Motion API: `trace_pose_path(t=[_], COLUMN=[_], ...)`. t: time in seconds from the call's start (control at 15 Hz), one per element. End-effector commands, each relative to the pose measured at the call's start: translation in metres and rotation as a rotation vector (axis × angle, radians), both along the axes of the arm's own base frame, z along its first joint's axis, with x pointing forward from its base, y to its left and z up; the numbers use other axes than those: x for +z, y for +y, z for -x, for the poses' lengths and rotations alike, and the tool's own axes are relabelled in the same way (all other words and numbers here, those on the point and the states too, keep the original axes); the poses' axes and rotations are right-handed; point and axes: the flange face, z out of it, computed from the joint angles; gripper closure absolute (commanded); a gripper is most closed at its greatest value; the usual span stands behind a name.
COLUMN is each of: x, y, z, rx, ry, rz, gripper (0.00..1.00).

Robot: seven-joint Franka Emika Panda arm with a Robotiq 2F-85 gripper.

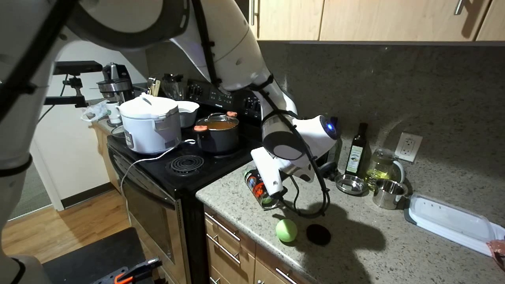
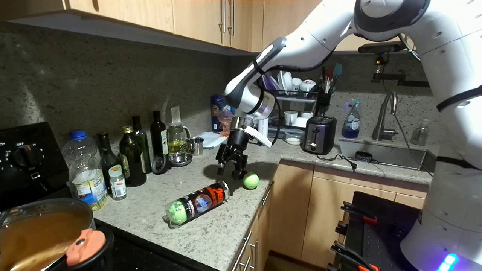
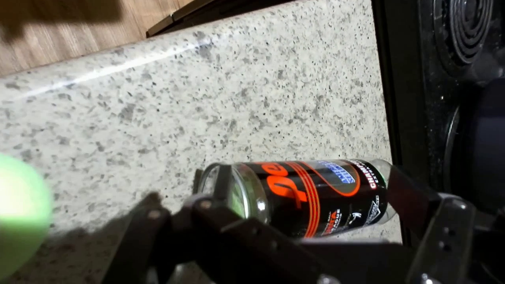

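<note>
Countertop [image 2: 143, 203]: pale stone, speckled with grey, its front edge smooth and rounded.
Canister [image 2: 199, 203]: clear plastic cylinder lying on its side on the countertop, wrapped in glossy black with orange lettering; green shows through its transparent ends.
Gripper [image 2: 229, 173]: dark, jointed, fingers parted with only air between, above the countertop near the canister.
Disc [image 1: 318, 234]: flat, round, black.
Ball [image 2: 250, 180]: bright green sphere, resting beside the disc near the countertop's front edge.

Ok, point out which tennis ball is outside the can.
The loose tennis ball on the speckled countertop, near its front edge. It alone sits outside; another ball shows through the clear end of the tennis ball can.
</note>
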Motion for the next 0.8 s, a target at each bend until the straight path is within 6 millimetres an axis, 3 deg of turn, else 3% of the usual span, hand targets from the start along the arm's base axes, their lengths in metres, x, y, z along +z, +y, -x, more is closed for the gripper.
trace_pose_path(t=[0.0,0.73], x=[-0.007,-0.031], y=[-0.005,-0.018], z=[-0.002,-0.010], rx=[-0.034,-0.134], ry=[-0.036,-0.154], rz=[-0.025,-0.088], gripper=[0.00,0.00])
